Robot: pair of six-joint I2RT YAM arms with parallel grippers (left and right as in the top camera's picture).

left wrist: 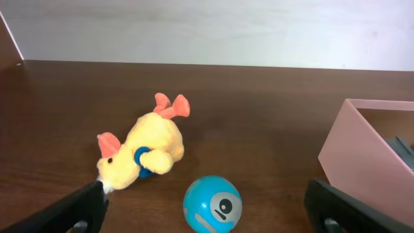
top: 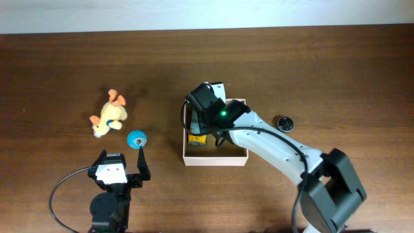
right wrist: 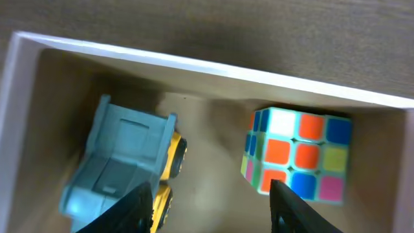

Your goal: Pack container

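Note:
The container (top: 215,160) is a shallow white-rimmed box at the table's centre. Inside it lie a grey toy truck with yellow wheels (right wrist: 123,162) and a colourful puzzle cube (right wrist: 297,158). My right gripper (right wrist: 210,200) hangs open above the box's tan floor, between the truck and the cube, with nothing between its fingers. From overhead the right arm covers most of the box, and only the truck (top: 197,133) shows. My left gripper (left wrist: 207,194) is wide open near the front edge, with a blue ball (left wrist: 212,204) just ahead between its fingers. A yellow plush duck (left wrist: 142,152) lies beyond.
A small black round object (top: 285,122) sits on the table to the right of the box. The duck (top: 110,116) and the ball (top: 136,138) lie left of the box. The box's pale wall (left wrist: 362,155) stands to the right of the left gripper.

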